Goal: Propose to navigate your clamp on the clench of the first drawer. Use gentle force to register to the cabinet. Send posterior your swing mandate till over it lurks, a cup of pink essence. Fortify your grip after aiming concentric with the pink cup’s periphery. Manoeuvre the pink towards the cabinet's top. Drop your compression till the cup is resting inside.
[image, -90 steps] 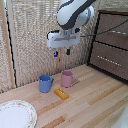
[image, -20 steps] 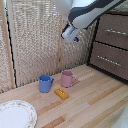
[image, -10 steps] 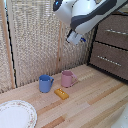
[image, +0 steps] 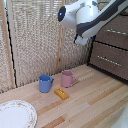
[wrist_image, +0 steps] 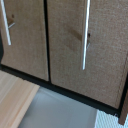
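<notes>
The pink cup [image: 67, 78] stands upright on the wooden table [image: 95, 107], handle toward the exterior view's right. The dark brown cabinet [image: 111, 47] is at the exterior view's right, showing two drawer fronts, each with a silver bar handle [image: 116, 31] [image: 107, 59]. My clamp [image: 81, 39] hangs high up beside the cabinet's near edge, well above and apart from the cup. Its fingers are too small to make out. The wrist view faces the drawer fronts closely, with one long handle [wrist_image: 86, 35] and part of another handle [wrist_image: 6, 25]. No fingers show there.
A blue mug [image: 45, 83] stands beside the pink cup, and a small orange block [image: 61, 93] lies in front of them. A patterned plate [image: 15, 114] sits at the table's near corner. A pale reed screen [image: 35, 40] backs the table.
The arm has risen from above the cups and swung toward the cabinet on the exterior view's right. The cups, block and plate have not moved.
</notes>
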